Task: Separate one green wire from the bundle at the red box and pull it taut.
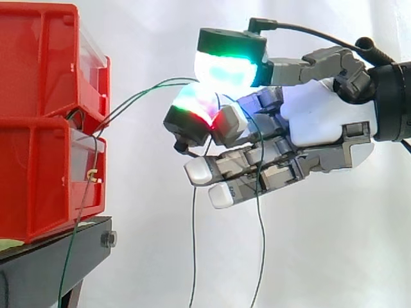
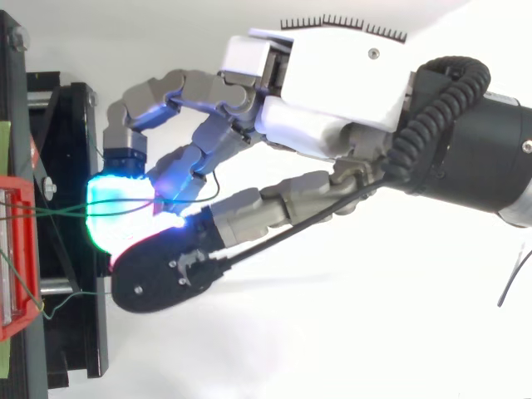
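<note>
Two stacked red boxes (image 1: pixel 38 179) stand at the left, and thin green wires come out between them. Two green wires rise in a slight curve from the boxes to my hand (image 1: pixel 321 115). There they are pinched between the thumb's green-glowing pad (image 1: pixel 228 67) and a red-green glowing fingertip (image 1: pixel 192 109). From above, the same wires run level from the red box (image 2: pixel 15 249) into the glowing pads (image 2: pixel 120 208) of the hand (image 2: pixel 324 91). Beyond the pinch, two loose green strands (image 1: pixel 259 218) hang down past the lower fingers.
The boxes rest on a black stand (image 1: pixel 58 256) with a bolt at its corner. Another green wire (image 1: pixel 77 224) drops from the boxes down the stand's front, and its top view counterpart (image 2: pixel 62 303) lies near the stand (image 2: pixel 71 133). A white curtain hangs behind.
</note>
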You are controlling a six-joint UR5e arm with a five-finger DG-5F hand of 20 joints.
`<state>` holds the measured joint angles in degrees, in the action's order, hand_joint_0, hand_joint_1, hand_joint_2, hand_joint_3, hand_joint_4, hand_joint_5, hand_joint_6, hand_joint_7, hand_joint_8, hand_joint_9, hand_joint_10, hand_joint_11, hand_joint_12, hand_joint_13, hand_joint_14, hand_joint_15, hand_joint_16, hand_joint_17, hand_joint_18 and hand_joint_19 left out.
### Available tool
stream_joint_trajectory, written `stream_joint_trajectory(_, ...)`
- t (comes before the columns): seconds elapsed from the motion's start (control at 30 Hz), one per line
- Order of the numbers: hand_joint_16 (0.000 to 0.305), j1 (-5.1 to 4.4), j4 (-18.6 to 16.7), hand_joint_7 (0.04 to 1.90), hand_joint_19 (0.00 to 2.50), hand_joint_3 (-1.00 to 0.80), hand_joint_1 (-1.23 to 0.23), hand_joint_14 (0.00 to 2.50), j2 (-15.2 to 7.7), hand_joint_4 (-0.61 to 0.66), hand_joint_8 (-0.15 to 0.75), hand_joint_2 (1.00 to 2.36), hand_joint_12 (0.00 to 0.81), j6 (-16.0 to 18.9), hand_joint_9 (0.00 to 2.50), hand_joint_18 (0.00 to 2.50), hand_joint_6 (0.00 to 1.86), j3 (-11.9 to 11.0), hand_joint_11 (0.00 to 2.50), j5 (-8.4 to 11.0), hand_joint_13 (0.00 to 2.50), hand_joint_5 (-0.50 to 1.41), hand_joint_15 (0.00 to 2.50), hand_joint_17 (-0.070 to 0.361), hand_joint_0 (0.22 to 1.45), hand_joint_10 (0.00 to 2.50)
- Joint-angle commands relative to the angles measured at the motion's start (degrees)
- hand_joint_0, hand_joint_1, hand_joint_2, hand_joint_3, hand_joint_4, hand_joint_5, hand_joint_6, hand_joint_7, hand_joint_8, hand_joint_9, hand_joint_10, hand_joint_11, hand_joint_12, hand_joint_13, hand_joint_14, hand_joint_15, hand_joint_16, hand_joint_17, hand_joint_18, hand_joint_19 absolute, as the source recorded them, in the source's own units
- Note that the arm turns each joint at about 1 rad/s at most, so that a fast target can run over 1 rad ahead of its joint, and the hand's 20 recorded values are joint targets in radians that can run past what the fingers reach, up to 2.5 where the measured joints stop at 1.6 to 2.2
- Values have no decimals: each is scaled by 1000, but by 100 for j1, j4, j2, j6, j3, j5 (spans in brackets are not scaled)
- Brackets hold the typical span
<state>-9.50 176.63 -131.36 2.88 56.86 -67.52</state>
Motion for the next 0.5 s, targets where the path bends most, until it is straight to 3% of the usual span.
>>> stream_joint_trajectory(0.0, 57, 9, 47, 1110, 403, -479, -876, 16, -3, 192, 335, 1001, 409, 2, 931, 656, 857, 0, 1090, -7, 695, -204, 476, 128, 723, 18)
stream_joint_trajectory(0.07, 57, 9, 73, 1135, 406, -500, -882, 16, -3, 213, 334, 1000, 409, 2, 933, 658, 852, 0, 1096, -16, 695, -199, 478, 127, 713, 19)
stream_joint_trajectory(0.23, 58, 9, 73, 1187, 475, -500, -556, 16, -3, 220, 364, 1000, 428, 2, 1025, 654, 799, 0, 1096, -16, 739, -163, 505, 131, 554, 19)
stream_joint_trajectory(0.33, 57, 18, 73, 1232, 499, -472, -444, 18, 5, 189, 361, 1002, 420, 2, 1053, 641, 757, -9, 1076, -16, 745, -148, 508, 128, 597, 20)
stream_joint_trajectory(0.47, 57, 35, 82, 1270, 502, -325, -466, 18, 5, 172, 356, 1013, 420, 2, 1033, 648, 692, -35, 1053, -16, 751, -146, 512, 129, 633, 19)
